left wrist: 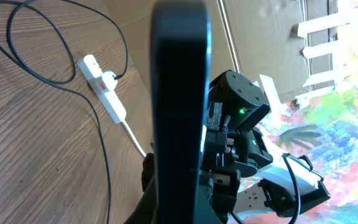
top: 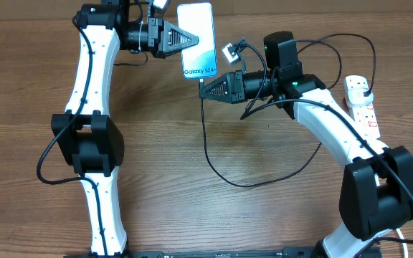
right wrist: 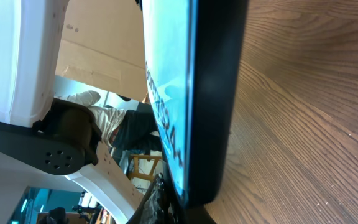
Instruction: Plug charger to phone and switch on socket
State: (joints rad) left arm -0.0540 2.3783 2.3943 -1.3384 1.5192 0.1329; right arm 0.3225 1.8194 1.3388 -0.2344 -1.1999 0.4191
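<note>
Bare worktop (top: 163, 201) is lying open between the left arm (top: 95, 64) and right arm (top: 335, 129). The black cable (top: 206, 145) is looping across its middle, and the right arm is crowding the power strip (top: 362, 107).

The slim rectangular smartphone (top: 196, 39) is glowing white, fading to light blue, with dark lettering along its lower edge and a dark frame. Right of the smartphone, the white elongated plastic power strip (top: 366, 113) is showing red marks. Below the smartphone, the thin black cable (top: 204, 129) is looping over the brown wood-grain tabletop (top: 264, 222).
</note>
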